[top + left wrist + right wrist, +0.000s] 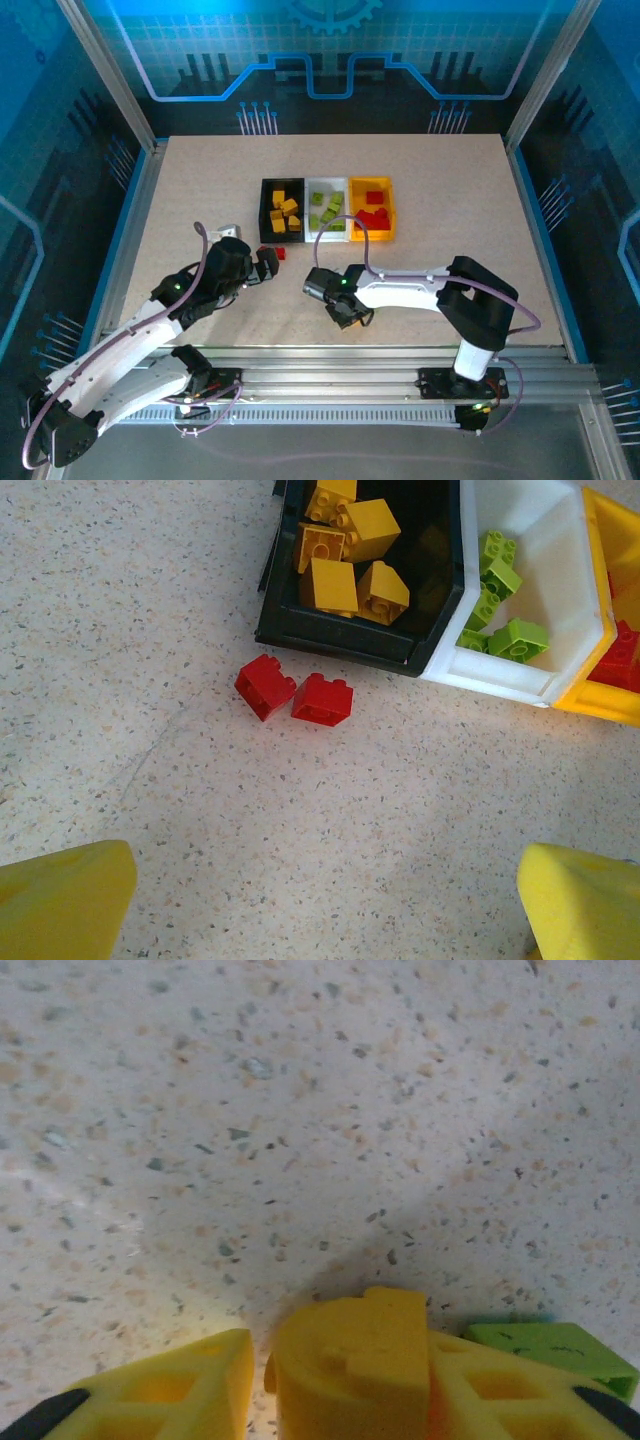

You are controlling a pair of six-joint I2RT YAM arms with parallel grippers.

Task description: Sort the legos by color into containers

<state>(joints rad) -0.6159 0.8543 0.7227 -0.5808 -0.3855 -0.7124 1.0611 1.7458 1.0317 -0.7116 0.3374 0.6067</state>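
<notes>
Table (450,200): a speckled beige surface is lying under both arms.
Containers: a black bin (264,212), a white bin (327,185) and a yellow bin (371,184) are sitting joined in a row, toward 12 o'clock from the table's middle. Black is at the 9 o'clock end and yellow at the 3 o'clock end.
Sorted legos: yellow-orange bricks (355,555) are lying in the black bin, green bricks (505,600) in the white bin, and red bricks (620,655) in the yellow bin.
Loose red legos: a loose red brick (265,685) and a second loose red brick (322,700) are lying on the table, touching each other, just at 6 o'clock of the black bin's near wall.
Left gripper (325,865): it is hanging above the table with its yellow fingers spread wide and nothing between them. The two loose red bricks are lying at 12 o'clock from it.
Right gripper (340,1350): it is sitting low over the table, at 6 o'clock from the white bin. A loose yellow-orange brick (350,1360) is standing between its fingers, which are close on both sides. Whether they are clamping it, I cannot tell.
Loose green lego: a loose green brick (555,1348) is lying on the table just at 3 o'clock of those fingers.
</notes>
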